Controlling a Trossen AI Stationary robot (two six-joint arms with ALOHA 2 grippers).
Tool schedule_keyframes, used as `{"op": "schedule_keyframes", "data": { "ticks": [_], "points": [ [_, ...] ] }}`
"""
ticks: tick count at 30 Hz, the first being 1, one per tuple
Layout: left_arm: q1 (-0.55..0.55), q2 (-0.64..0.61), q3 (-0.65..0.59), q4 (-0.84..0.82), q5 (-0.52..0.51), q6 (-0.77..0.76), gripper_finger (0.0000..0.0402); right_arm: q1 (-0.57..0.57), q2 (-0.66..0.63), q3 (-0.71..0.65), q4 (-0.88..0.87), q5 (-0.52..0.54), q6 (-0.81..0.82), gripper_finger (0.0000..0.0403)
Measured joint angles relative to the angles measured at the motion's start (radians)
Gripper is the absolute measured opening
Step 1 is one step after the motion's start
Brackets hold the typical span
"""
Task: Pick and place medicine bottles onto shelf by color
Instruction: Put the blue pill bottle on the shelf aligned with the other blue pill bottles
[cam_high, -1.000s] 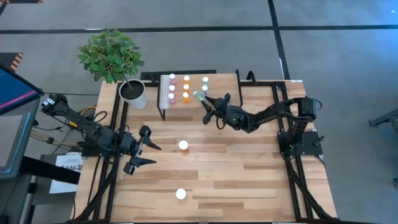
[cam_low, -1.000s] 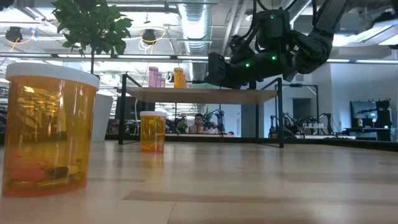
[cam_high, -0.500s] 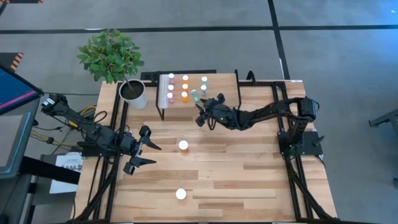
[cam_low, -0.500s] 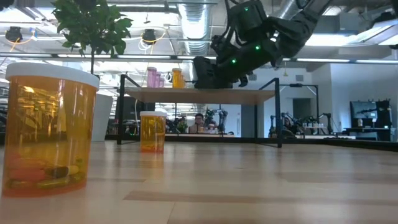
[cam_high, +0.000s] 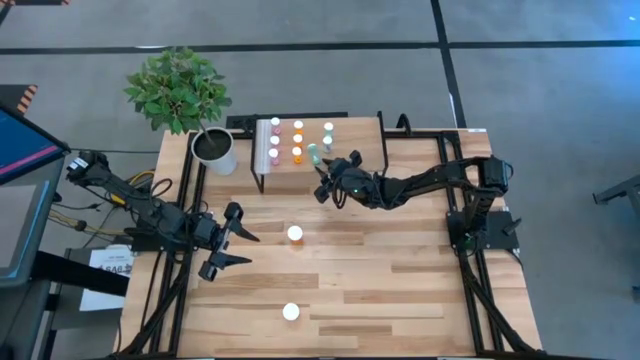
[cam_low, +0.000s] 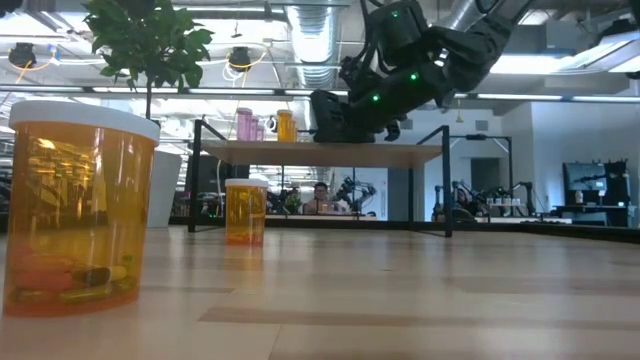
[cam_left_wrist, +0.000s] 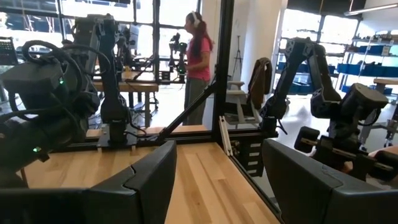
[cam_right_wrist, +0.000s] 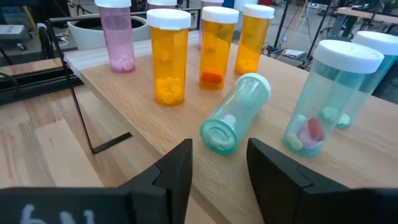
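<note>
Right hand (cam_right_wrist: 217, 165) sits at the front edge of the shelf (cam_right_wrist: 124, 87), fingers parted by a moderate gap with nothing between them. Just ahead of the fingertips a teal bottle (cam_right_wrist: 235, 113) lies tipped on its side on the shelf top, base toward the hand, cap pointing away; it is apart from both fingers. Beside it a 2nd teal bottle (cam_right_wrist: 326, 93) stands upright, with a 3rd behind it at the frame edge. Farther from the hand stand 3 orange bottles (cam_right_wrist: 168, 56) and a pink bottle (cam_right_wrist: 117, 34), all upright.

In the high view the right hand (cam_high: 330, 172) reaches from the right arm's side to the shelf (cam_high: 345, 130).

Left hand (cam_high: 232, 238) hangs over the table (cam_high: 400, 280) well away from the shelf, fingers spread wide, empty. 2 larger orange bottles stand on the table: one (cam_high: 295, 234) just beyond the left hand's fingertips, the other (cam_high: 291, 312) nearer the front edge.

A person (cam_left_wrist: 198, 62) stands in the room beyond the table.
</note>
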Motion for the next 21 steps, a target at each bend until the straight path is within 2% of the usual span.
{"op": "schedule_keyframes", "data": {
  "ticks": [9, 13, 21],
  "points": [
    [0.0, 0.0, 0.0, -0.008, -0.001, 0.0, 0.0226, 0.029, 0.0, 0.011, -0.007, 0.044, -0.006, 0.0224],
    [0.0, 0.0, 0.0, -0.017, -0.003, -0.004, 0.0226, 0.053, 0.002, 0.047, -0.018, 0.06, -0.037, 0.0234],
    [0.0, 0.0, 0.0, -0.021, -0.002, -0.007, 0.0226, 0.078, 0.001, 0.196, -0.224, 0.151, -0.033, 0.0234]
  ]
}}
